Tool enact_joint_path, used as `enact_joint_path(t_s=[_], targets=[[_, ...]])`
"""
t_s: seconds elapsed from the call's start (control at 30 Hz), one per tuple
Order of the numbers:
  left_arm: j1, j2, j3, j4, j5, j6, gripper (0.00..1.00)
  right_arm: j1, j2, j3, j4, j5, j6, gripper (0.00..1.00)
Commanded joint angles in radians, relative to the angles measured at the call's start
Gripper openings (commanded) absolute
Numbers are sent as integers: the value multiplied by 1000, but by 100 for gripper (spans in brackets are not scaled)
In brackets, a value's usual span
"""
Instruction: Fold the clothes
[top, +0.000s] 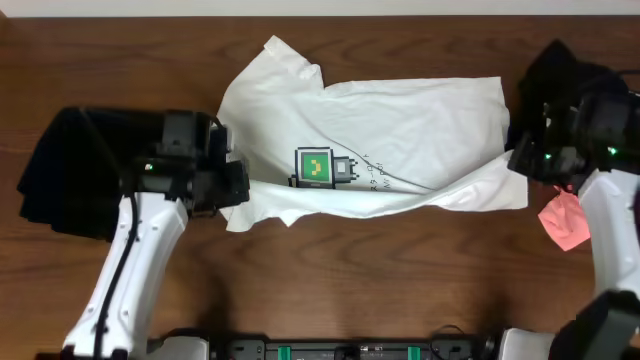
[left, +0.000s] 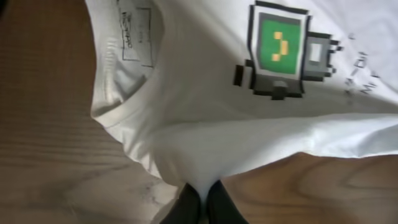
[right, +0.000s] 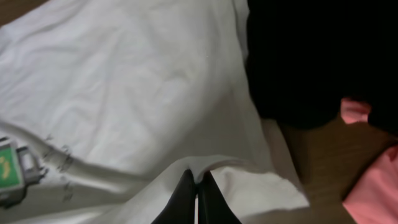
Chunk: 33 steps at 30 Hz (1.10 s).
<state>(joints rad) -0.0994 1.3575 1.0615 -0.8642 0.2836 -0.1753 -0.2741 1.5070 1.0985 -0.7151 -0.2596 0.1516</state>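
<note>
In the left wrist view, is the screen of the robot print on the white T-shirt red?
No, the print on the white T-shirt has a green screen with a yellow smile.

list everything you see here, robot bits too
white T-shirt: one, white, spread across the table's middle
robot print: one, green and grey, on the T-shirt's front
left black garment: one, black, table's left end, partly under the left arm
right black garment: one, black, far right corner
pink garment: one, pink, right edge, beside the right arm
table: one, brown wood, under everything
left arm: one, white and black, jaws shut on the T-shirt's left edge
right arm: one, white and black, jaws shut on the T-shirt's right edge
</note>
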Motion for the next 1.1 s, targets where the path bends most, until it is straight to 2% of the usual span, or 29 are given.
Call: enact_joint_path(t_s=[0.0,0.5,1.07], targets=[[5,45,14,16,-12,24,6,6,51,13,34,24,30,1],[5,161,14,164,-12,24,6,6,175,13,337,-7,89,1],[5,246,14,284,-13,47,6,3,312,13,420,-10,118,1]])
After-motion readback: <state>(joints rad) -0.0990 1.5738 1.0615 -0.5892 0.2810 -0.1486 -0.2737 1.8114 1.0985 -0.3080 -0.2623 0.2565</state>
